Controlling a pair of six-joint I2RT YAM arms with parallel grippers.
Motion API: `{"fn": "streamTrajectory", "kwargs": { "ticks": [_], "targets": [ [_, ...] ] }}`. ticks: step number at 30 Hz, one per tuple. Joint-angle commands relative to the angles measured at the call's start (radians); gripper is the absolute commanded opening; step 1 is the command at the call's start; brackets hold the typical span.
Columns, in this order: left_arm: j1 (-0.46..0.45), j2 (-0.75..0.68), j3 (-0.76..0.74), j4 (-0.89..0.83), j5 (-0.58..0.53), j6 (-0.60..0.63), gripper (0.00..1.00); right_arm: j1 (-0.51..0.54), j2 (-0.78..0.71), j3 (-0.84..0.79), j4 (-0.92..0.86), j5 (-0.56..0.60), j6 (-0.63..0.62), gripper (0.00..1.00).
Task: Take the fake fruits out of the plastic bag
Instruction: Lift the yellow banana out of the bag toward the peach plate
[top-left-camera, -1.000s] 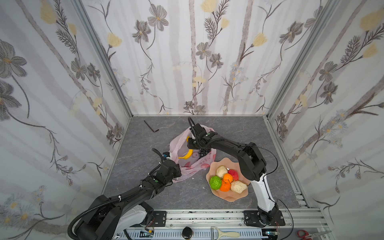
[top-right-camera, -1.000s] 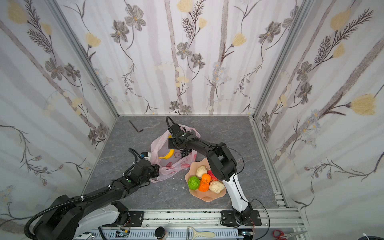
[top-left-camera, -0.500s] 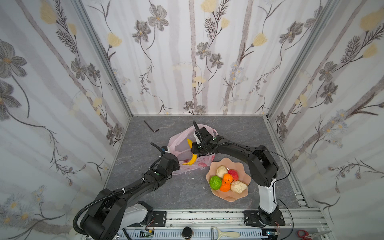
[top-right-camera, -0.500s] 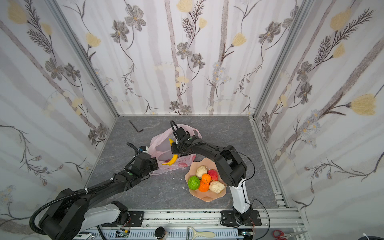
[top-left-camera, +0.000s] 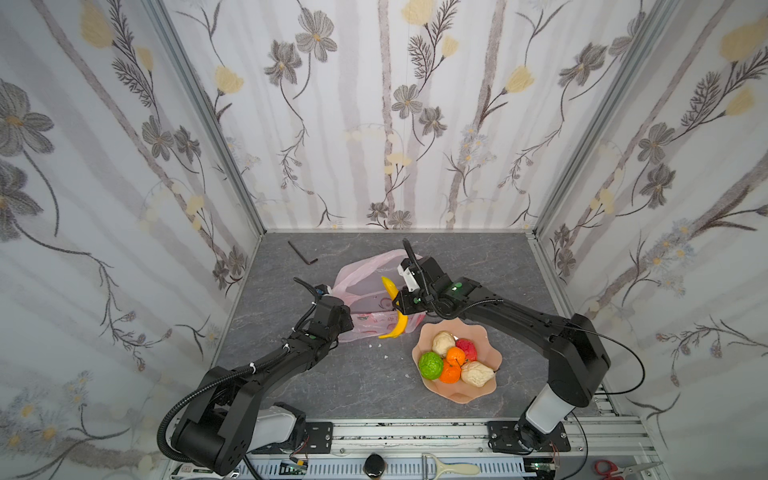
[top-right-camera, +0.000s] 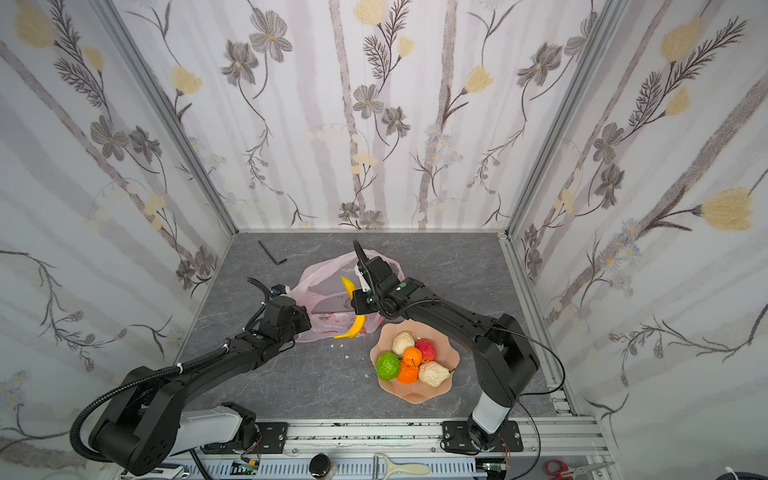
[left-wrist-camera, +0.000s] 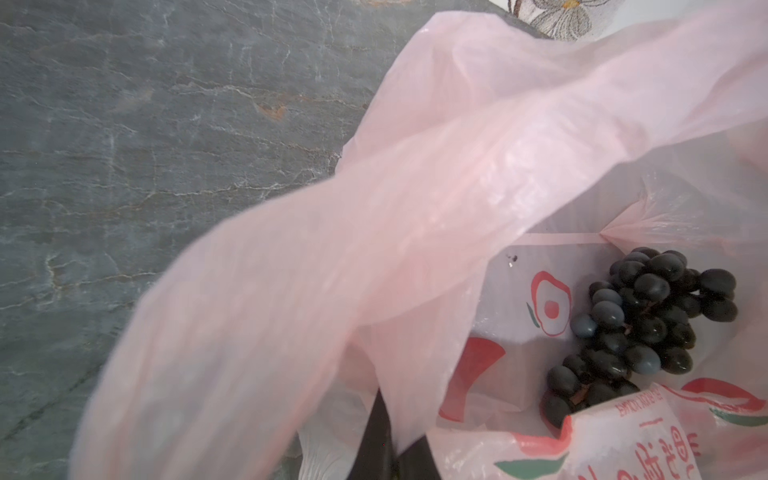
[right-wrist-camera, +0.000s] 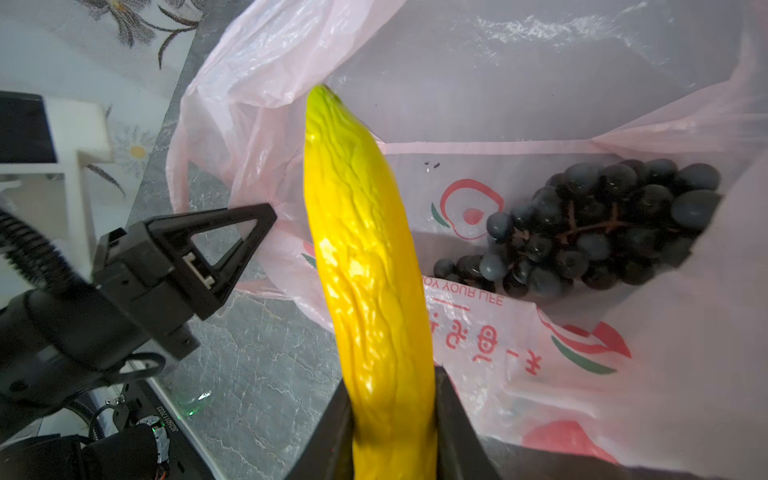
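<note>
Grey marbled tabletop (top-left-camera: 478, 257) below us. Our right gripper (right-wrist-camera: 395, 424) clamps the banana (right-wrist-camera: 365, 257); its long axis runs straight out past the fingertips, green tip foremost, over the open plastic bag (right-wrist-camera: 540, 83). Beyond those fingers, inside, lie the grapes (right-wrist-camera: 602, 232). Our left gripper (right-wrist-camera: 259, 222), pinched shut on the bag's rim, flanks the tip.

Three walls (top-left-camera: 469, 62) enclosed the cell, papered white with grey and pale-yellow flowers on long stems. Aluminium posts (top-left-camera: 206, 124) ran up both rear corners. The bench (top-left-camera: 365, 386) top was dark grey, stone-patterned, with pale veins. A black hex key (top-left-camera: 302, 254) lay near the back left corner. A slotted metal rail (top-left-camera: 415, 432) edged the front. Light was even and soft.
</note>
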Motion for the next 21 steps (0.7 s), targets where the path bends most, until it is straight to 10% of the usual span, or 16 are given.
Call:
{"fn": "streamTrajectory", "kwargs": {
  "ticks": [1, 21],
  "targets": [
    [0.003, 0.001, -0.002, 0.019, -0.006, 0.018, 0.0, -0.008, -0.075, -0.026, -0.103, 0.071, -0.067, 0.25],
    [0.01, -0.045, -0.08, 0.113, -0.004, 0.043, 0.0, -0.133, -0.355, -0.046, -0.378, 0.378, -0.287, 0.23]
  ]
}}
